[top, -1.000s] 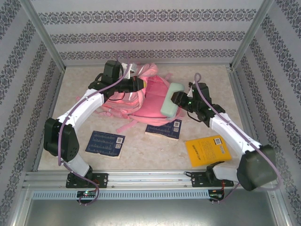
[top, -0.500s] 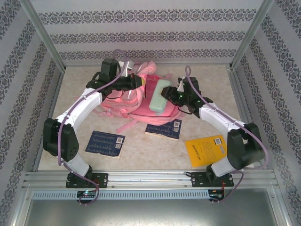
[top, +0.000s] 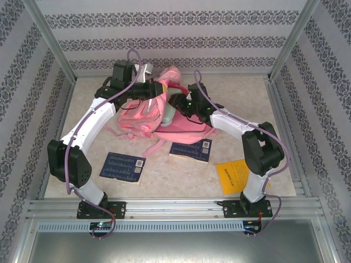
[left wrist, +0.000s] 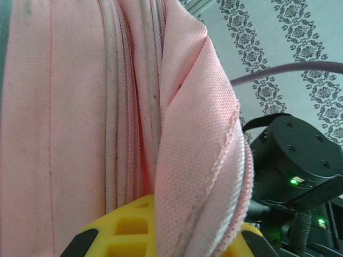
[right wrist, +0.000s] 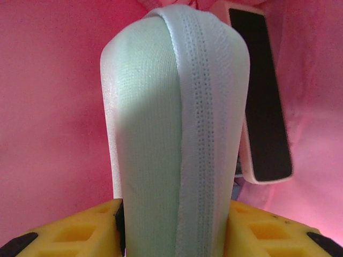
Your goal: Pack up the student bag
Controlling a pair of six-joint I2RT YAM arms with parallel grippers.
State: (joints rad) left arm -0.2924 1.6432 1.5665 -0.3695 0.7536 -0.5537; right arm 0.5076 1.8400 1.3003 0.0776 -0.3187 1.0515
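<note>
Carried in over the last second by the right arm, from beside the student bag [top: 137,114] right into its mouth: a mint-green fabric pouch [top: 169,113]. Drawn back and up a little meanwhile by the left arm: the bag's rim.

Lying at the back middle of the table, bulk slumped toward the left arm, opening turned toward the right arm. Held up by the rim, probably to keep the mouth gaping for loading. Reaching long from its base, elbow bowed outward, wrist level over the bag's top; at its tip the left gripper [left wrist: 161,235], jaws together on folded pink fabric.

Bent sharply at the elbow above the yellow book [top: 233,176], forearm stretched low and leftward to the opening. Pinched by its sides in the right gripper [right wrist: 174,227], jaws partway apart around it, nose already ringed by pink lining. Held lengthwise, likely so as to slide in narrow end first.

Left out in front of the bag: a dark blue book [top: 123,167] on the left arm's side, a second blue book [top: 191,149] just beside the bag's near edge.
</note>
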